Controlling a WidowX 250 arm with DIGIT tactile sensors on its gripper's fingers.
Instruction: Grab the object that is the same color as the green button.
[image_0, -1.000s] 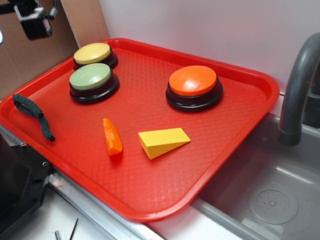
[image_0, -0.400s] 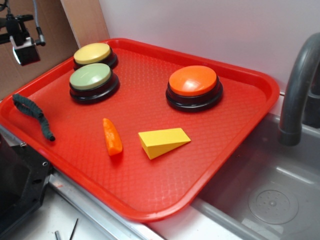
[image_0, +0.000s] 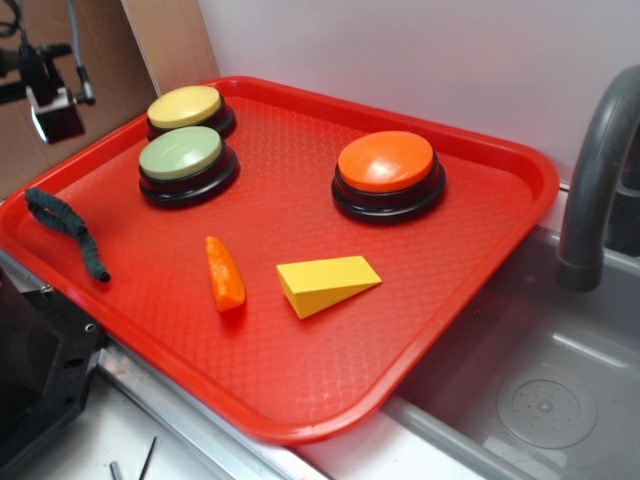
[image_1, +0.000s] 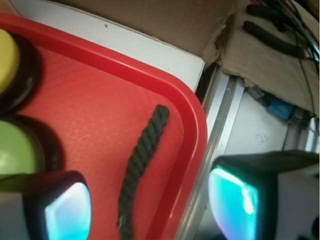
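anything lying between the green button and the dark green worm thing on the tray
Nothing. In the exterior view only bare red tray separates the green button from the dark green worm. The wrist view shows the same bare stretch.

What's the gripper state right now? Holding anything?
Gripper: open, holding nothing. The fingers straddle the green worm from above; no contact visible.

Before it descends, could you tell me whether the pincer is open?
Open: the pincer has its fingers spread either side of the green worm.
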